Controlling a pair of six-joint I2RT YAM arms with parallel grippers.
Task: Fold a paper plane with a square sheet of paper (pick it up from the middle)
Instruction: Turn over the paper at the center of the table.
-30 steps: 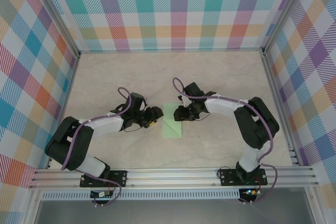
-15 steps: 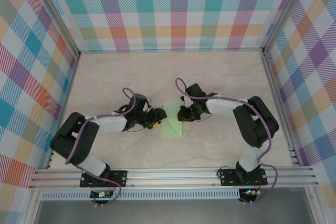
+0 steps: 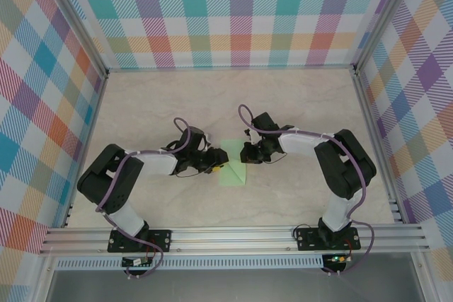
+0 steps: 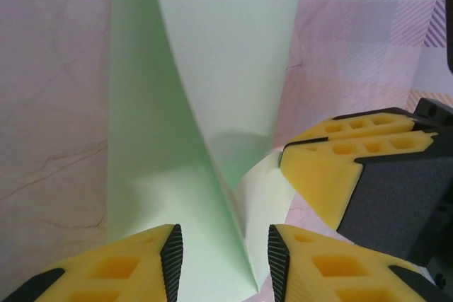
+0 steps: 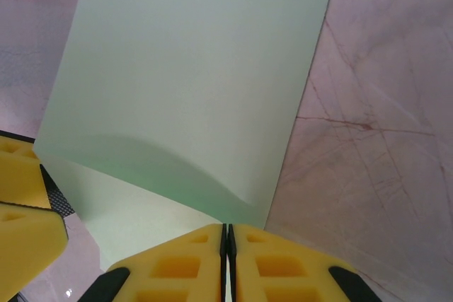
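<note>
Two grippers meet on the square sheet of paper [image 3: 235,173], which lies partly folded on the table [image 3: 304,111] between them. The right gripper [image 5: 226,259] is clenched tight, seemingly nipping the sheet's edge at its tips and lifting it. The left gripper [image 4: 223,263] stands parted, a raised flap running up between its jaws, unpinched. I'd judge the left should close squarely on that flap alone while the right keeps its edge taut, with no twisting, or the crease wanders

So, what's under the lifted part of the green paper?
Under the lifted green paper shows a paler, shadowed layer of the same sheet, with the marbled table around it. The table surface beneath that layer is covered.
</note>
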